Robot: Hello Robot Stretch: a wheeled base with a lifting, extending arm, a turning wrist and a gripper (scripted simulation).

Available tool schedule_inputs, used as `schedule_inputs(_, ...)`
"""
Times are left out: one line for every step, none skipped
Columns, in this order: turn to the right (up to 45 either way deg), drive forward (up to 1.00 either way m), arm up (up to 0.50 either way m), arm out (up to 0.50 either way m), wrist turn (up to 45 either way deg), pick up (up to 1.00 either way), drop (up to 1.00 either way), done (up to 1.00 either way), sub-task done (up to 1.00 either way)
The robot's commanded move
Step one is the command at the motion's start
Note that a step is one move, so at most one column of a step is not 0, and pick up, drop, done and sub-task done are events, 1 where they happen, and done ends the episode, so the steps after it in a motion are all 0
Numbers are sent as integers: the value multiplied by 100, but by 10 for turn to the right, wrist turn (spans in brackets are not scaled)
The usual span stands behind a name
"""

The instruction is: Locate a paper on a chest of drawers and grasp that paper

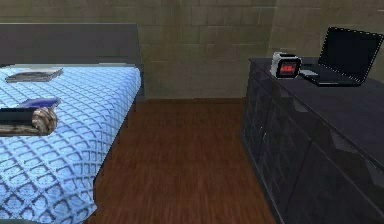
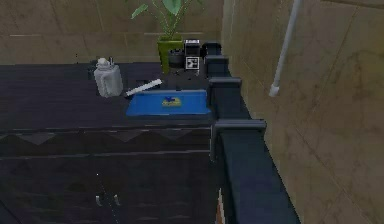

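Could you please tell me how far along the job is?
Done: the robot stands at the chest of drawers, arm extended over its top. In hand: the tool is near a flat blue sheet, likely the paper. Left: the sheet lies flat, not lifted; I cannot tell whether the tool holds anything.

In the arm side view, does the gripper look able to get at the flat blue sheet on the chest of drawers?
Probably yes: the blue sheet lies uncovered on the chest of drawers, close beside the arm, near the gripper. The pale jar and potted plant stand clear of it.
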Motion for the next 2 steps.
schedule_inputs(0,0,0,0,270,0,0,0,0)
schedule_inputs(0,0,-12,0,0,0,0,0,0)
